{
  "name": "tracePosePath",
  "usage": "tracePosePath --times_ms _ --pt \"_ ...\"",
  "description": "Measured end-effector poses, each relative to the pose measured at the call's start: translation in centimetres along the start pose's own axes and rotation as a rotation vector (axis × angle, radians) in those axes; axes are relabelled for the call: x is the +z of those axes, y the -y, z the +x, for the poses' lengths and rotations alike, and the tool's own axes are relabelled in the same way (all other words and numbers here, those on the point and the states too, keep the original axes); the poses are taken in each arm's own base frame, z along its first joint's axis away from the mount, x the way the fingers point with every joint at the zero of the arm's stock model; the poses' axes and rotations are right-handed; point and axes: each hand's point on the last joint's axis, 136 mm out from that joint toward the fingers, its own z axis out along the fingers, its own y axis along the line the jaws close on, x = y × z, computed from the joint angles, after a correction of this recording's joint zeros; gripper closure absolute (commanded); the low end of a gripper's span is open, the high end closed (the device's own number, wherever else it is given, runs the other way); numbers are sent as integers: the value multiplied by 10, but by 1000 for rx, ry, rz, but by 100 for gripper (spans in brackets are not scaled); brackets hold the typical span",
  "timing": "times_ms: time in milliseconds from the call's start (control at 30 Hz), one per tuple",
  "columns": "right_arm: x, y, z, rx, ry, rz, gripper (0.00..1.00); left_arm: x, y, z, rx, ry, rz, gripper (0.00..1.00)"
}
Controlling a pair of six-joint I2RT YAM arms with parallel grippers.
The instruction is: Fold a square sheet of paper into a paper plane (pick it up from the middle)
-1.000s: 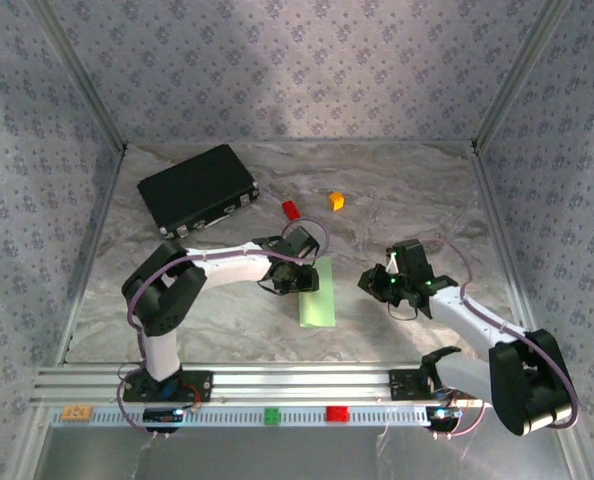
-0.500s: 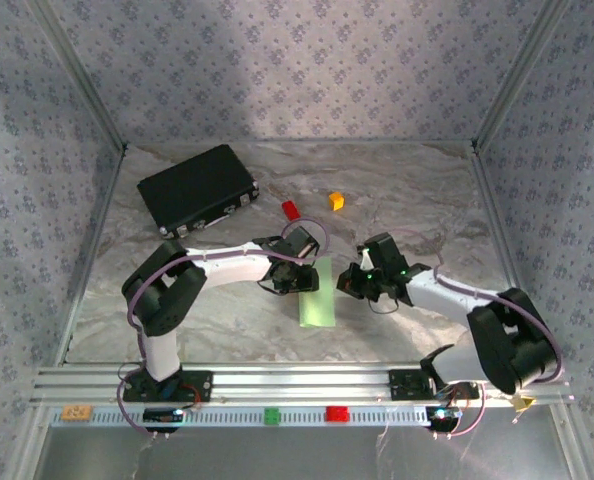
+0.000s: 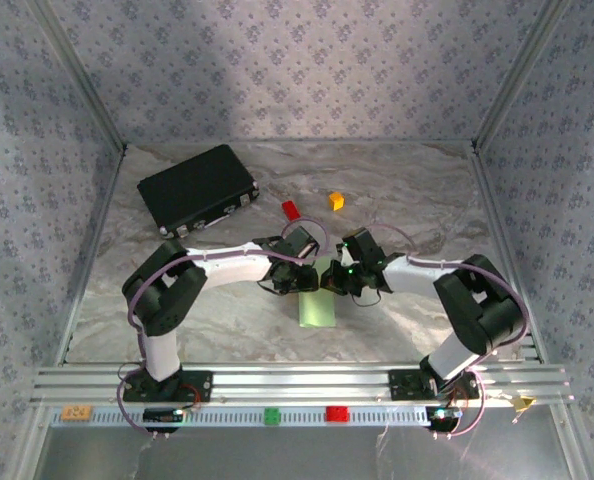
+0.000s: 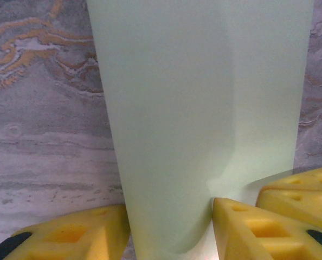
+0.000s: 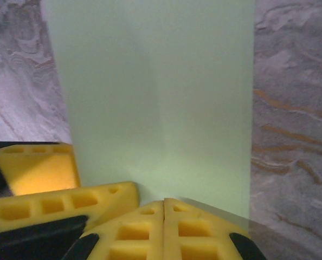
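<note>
The square sheet of paper [image 3: 318, 308], pale green and folded into a long narrow strip, lies mid-table. My left gripper [image 3: 302, 280] is near its middle. In the left wrist view the paper [image 4: 204, 97] bulges up between the yellow fingers of the left gripper [image 4: 169, 208] and touches both of them. My right gripper [image 3: 332, 280] comes in from the right, beside the left one. Its fingers are pressed together, and the right gripper [image 5: 165, 203] rests its tips on the paper [image 5: 161, 97]. The left gripper's fingers [image 5: 42, 168] show beside it.
A black case [image 3: 199, 187] lies at the back left. A red block [image 3: 290, 209] and an orange block [image 3: 336, 200] sit behind the grippers. A green block [image 3: 272, 415] and a red block [image 3: 336, 413] sit on the front rail.
My right arm has swung left from the right side of the table to the paper, and its jaws have closed. The left arm and the paper have stayed put.
</note>
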Motion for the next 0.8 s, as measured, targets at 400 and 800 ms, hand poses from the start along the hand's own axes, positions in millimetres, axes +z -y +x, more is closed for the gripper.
tracePosePath --times_ms 400,800 --pt "3 14 -2 -52 -11 1 100 -3 4 0 5 13 20 45" --pt "-10 30 -16 -95 -18 -25 100 -53 52 -24 1 126 341 65"
